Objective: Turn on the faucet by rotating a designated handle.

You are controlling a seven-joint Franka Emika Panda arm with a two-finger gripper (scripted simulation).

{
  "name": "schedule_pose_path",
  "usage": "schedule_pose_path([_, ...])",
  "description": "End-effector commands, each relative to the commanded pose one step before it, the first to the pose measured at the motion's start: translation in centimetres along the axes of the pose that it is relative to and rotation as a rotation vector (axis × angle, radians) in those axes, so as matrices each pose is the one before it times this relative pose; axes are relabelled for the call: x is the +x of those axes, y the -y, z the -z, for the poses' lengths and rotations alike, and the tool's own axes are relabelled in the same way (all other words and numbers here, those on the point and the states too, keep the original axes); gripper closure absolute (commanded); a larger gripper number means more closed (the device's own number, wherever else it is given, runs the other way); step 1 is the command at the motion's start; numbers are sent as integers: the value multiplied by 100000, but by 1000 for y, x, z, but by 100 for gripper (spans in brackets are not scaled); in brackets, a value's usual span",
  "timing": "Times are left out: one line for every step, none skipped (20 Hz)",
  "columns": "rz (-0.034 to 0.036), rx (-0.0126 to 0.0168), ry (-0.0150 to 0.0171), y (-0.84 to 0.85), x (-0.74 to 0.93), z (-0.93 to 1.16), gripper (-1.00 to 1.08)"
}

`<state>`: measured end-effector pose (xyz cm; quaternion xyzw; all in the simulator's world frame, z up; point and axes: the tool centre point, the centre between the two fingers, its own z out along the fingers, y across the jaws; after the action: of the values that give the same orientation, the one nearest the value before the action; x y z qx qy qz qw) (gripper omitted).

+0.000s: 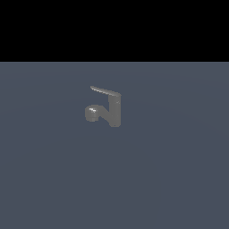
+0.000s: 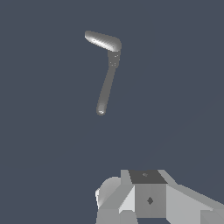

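One faucet (image 1: 112, 109) is seen on the flat slate-grey worktop (image 1: 170, 179), just above centre of the exterior view: dull grey metal, upright cylindrical body, rounded spout head. One thin tapered handle (image 1: 105, 91) is pointed toward ten o'clock. The hand (image 2: 144, 201) is glimpsed only in the wrist view, well apart from the faucet; its opening cannot be told, and nothing is seen to be held.

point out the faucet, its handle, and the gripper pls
faucet (image 1: 115, 112): exterior view, on the upright cylindrical body.
handle (image 1: 103, 91): exterior view, mid-blade of the flat lever atop the body.
gripper (image 2: 127, 214): wrist view, between the pale finger parts at the frame edge; whether it is open is unclear.
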<state>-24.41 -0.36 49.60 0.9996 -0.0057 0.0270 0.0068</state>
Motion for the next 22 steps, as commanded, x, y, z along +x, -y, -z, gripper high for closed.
schedule_pose_path([0,0,0,-1,0,0,108])
schedule_pose_path([-60,105,66,-2,0,-12,108])
schedule_pose_path([-169,293,184,3,-3,-31,108])
schedule_pose_path([-280,484,305,-2,-2,-52,108])
schedule_pose_path([-386,664,421,-2,-2,-71,108])
schedule_pose_path([-488,833,532,-1,-2,-89,108])
schedule_pose_path([-511,864,555,-2,1,-92,108])
schedule_pose_path([-400,665,430,-1,3,-70,108])
schedule_pose_path([-284,464,300,0,5,-48,108])
schedule_pose_path([-169,267,171,-1,6,-28,108])
schedule_pose_path([-36,50,30,11,0,-4,108])
schedule_pose_path([70,-115,-75,-11,3,11,108])
schedule_pose_path([126,-165,-96,-3,-15,16,108])
schedule_pose_path([0,0,0,-4,3,-1,108])
schedule_pose_path([-120,93,31,11,31,-5,108])
schedule_pose_path([-241,184,60,14,70,-12,108])
schedule_pose_path([-353,254,77,23,106,-17,108])
schedule_pose_path([-468,325,95,28,142,-21,108])
schedule_pose_path([-583,396,116,36,178,-27,108])
schedule_pose_path([-697,463,140,44,213,-33,108])
schedule_pose_path([-800,522,163,52,243,-39,108])
schedule_pose_path([-903,580,191,58,272,-46,108])
